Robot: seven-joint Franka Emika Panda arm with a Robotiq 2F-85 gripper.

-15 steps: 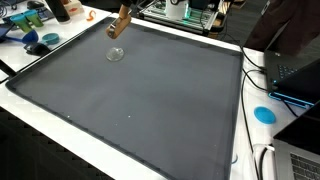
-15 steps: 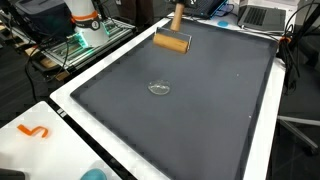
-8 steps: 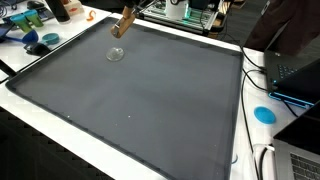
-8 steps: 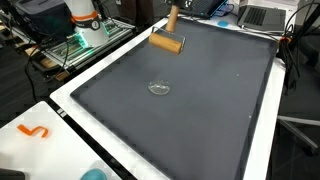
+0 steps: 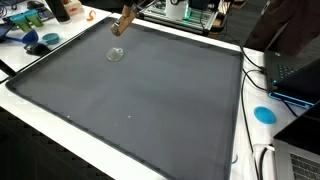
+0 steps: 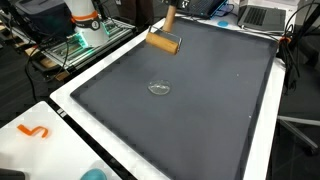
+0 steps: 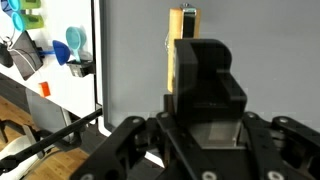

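The gripper is clamped on a wooden tool, which hangs tilted above the far edge of the grey mat. A small clear dish (flat on the mat) lies nearer, apart from the tool.

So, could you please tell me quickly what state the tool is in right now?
Tool: closed, holding the wooden roller.
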